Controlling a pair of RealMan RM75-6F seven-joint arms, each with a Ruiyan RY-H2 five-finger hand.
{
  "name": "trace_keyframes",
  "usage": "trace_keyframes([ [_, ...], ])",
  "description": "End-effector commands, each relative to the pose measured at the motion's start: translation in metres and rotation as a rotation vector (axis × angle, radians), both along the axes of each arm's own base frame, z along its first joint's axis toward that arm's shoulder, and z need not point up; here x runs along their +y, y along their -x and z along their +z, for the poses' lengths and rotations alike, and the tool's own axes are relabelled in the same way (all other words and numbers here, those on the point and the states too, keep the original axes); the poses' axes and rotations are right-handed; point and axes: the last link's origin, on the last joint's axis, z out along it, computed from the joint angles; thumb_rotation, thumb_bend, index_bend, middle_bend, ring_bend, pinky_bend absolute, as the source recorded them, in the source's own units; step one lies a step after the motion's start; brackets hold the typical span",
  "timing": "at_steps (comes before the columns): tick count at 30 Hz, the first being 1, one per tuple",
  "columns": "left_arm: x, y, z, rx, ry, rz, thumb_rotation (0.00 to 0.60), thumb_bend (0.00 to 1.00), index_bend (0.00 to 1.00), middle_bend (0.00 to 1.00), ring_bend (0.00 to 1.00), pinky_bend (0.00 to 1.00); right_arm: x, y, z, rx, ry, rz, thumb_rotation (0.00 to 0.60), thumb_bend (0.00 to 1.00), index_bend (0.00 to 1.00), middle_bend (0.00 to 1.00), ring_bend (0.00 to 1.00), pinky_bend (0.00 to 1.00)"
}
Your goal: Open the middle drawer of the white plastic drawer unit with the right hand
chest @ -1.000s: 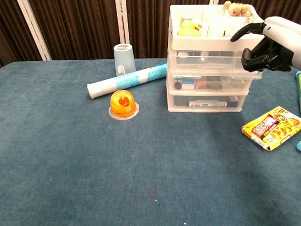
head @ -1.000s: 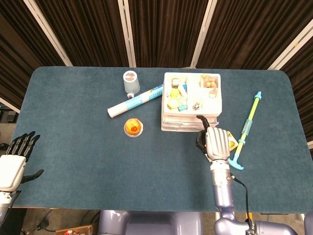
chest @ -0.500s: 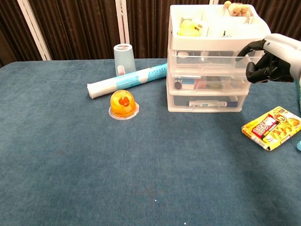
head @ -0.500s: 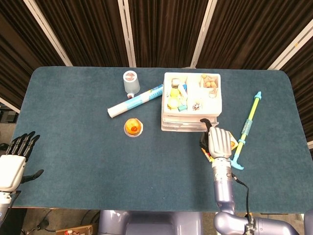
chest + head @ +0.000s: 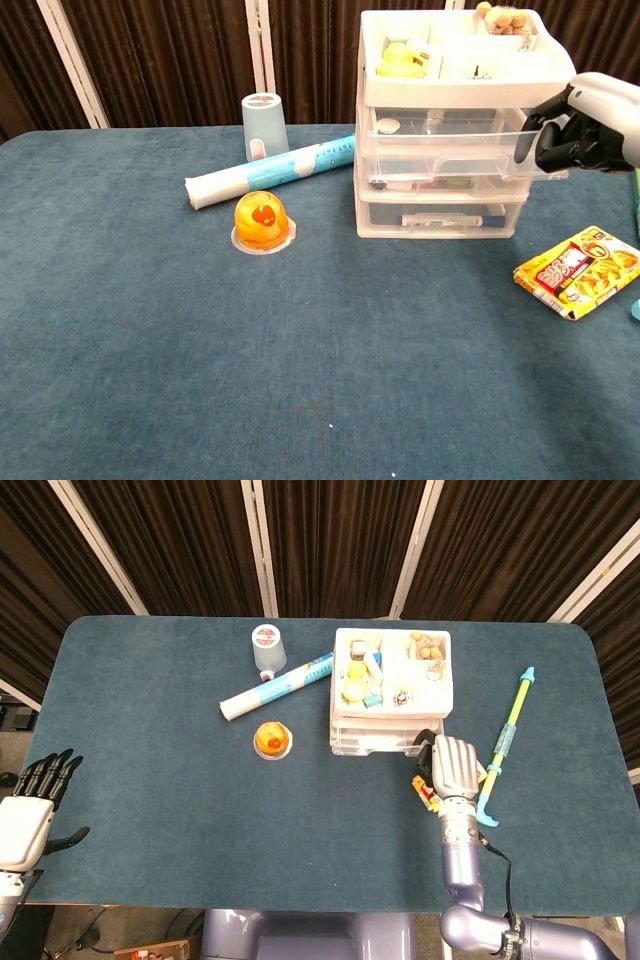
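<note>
The white plastic drawer unit [image 5: 440,215] stands at the back right of the table, with an open tray of small items on top. My right hand [image 5: 585,135] is at its front right corner. Its fingers curl around the front of the clear drawer [image 5: 450,155] just under the top tray. That drawer sticks out a little and overlaps the drawer below it. From above, the right hand [image 5: 455,768] sits just in front of the unit [image 5: 390,695]. My left hand [image 5: 25,810] hangs off the table's left edge with fingers spread, holding nothing.
An orange jelly cup [image 5: 263,222], a rolled white tube [image 5: 270,172] and a blue-grey cup [image 5: 264,122] lie left of the unit. A yellow snack packet [image 5: 578,270] lies under the right hand. A blue and yellow stick toy [image 5: 508,735] is to the right.
The right hand has drawn back toward me and lowered slightly, and the clear drawer under the top tray has slid out with it. The left hand has not moved.
</note>
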Motion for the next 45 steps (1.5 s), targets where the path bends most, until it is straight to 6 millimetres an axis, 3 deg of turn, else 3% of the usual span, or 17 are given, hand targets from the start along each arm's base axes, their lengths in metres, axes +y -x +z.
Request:
trace_keyframes([
  [1, 0.000, 0.000, 0.000, -0.001, 0.000, 0.001, 0.600, 0.01, 0.02, 0.00, 0.00, 0.09, 0.003, 0.001, 0.000, -0.002, -0.003, 0.005, 0.600, 0.82, 0.58, 0.91, 0.92, 0.96],
  [23, 0.000, 0.000, -0.001, 0.003, 0.002, 0.004, 0.600, 0.01, 0.02, 0.00, 0.00, 0.09, 0.043, 0.014, 0.003, -0.068, -0.038, 0.031, 0.600, 0.81, 0.57, 0.91, 0.91, 0.96],
  [25, 0.000, 0.000, -0.001, 0.002, 0.001, 0.004, 0.600, 0.01, 0.02, 0.00, 0.00, 0.09, 0.045, 0.015, 0.003, -0.065, -0.044, 0.035, 0.600, 0.75, 0.49, 0.89, 0.90, 0.95],
  [27, 0.000, 0.000, -0.001, 0.001, 0.001, 0.004, 0.600, 0.01, 0.02, 0.00, 0.00, 0.09, 0.046, 0.015, 0.003, -0.061, -0.058, 0.034, 0.600, 0.57, 0.23, 0.86, 0.87, 0.94],
  [29, 0.000, 0.000, -0.001, 0.000, 0.002, 0.004, 0.600, 0.01, 0.02, 0.00, 0.00, 0.09, 0.048, 0.015, 0.003, -0.059, -0.076, 0.032, 0.600, 0.41, 0.04, 0.85, 0.86, 0.94],
  [30, 0.000, 0.000, -0.001, -0.001, 0.002, 0.004, 0.600, 0.01, 0.02, 0.00, 0.00, 0.09, 0.048, 0.015, 0.003, -0.061, -0.079, 0.033, 0.600, 0.34, 0.00, 0.85, 0.86, 0.94],
  [38, 0.000, 0.000, 0.000, -0.006, 0.002, 0.006, 0.600, 0.01, 0.02, 0.00, 0.00, 0.09, 0.057, 0.010, 0.014, -0.036, -0.051, 0.093, 0.600, 0.22, 0.00, 0.83, 0.85, 0.94],
  [45, -0.001, -0.001, 0.002, -0.012, -0.003, -0.002, 0.600, 0.01, 0.02, 0.00, 0.00, 0.09, 0.101, 0.032, 0.058, 0.082, 0.010, 0.208, 0.600, 0.20, 0.00, 0.80, 0.83, 0.92],
])
